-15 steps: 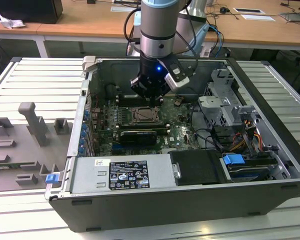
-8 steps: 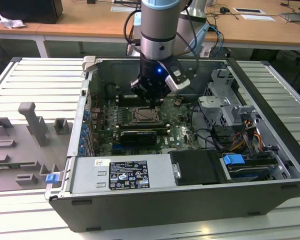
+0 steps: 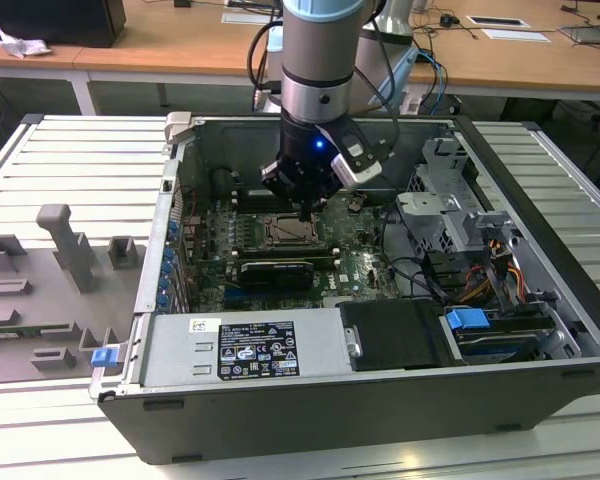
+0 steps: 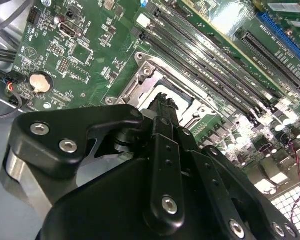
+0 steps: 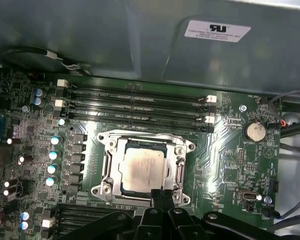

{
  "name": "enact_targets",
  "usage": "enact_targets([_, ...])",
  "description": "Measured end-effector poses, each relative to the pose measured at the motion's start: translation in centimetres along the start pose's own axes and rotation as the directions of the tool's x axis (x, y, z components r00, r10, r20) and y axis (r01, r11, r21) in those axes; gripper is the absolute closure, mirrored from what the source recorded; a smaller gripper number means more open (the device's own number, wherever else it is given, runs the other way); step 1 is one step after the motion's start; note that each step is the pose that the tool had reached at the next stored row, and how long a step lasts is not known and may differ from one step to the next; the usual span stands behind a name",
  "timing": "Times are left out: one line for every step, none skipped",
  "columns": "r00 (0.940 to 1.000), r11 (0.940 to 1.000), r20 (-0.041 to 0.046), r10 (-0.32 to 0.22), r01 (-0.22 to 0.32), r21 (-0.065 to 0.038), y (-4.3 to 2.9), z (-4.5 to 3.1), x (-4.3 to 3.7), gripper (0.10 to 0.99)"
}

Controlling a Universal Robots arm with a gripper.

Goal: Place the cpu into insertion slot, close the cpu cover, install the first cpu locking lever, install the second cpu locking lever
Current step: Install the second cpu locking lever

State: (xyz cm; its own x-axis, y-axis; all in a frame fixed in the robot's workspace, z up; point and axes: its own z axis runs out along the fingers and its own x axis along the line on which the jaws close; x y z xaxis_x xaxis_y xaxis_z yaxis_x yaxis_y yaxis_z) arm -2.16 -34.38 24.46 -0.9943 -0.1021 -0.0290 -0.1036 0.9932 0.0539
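Outside first, in the exterior view: gripper lowered into the open computer case, just above the socket on the motherboard, between the memory slots and the long black card.

Next, in the first wrist view: cpu seated flat in its socket, cpu cover closed down around it, memory slots along the board's edge nearest the case wall. Fingertips pressed together at the cover's rim, gripping nothing.

Lastly, in the second wrist view: same closed fingers over the socket frame.
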Motion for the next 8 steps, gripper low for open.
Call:
enact_targets([1.0,1.0,0.0001,0.0,0.0,0.0,-0.08,0.0,0.01,0.98])
enact_targets([1.0,1.0,0.0001,0.0,0.0,0.0,-0.13,-0.01,0.01,0.98])
enact_targets([1.0,1.0,0.0,0.0,0.0,0.0,-0.17,-0.01,0.02,0.98])
enact_targets([1.0,1.0,0.0,0.0,0.0,0.0,-0.25,-0.01,0.03,0.98])
enact_targets([1.0,1.0,0.0,0.0,0.0,0.0,-0.3,-0.02,0.03,0.98])
enact_targets([1.0,1.0,0.0,0.0,0.0,0.0,-0.34,-0.02,0.03,0.98])
enact_targets([1.0,1.0,0.0,0.0,0.0,0.0,-0.38,-0.02,0.04,0.98])
enact_targets([1.0,1.0,0.0,0.0,0.0,0.0,-0.42,-0.02,0.04,0.98])
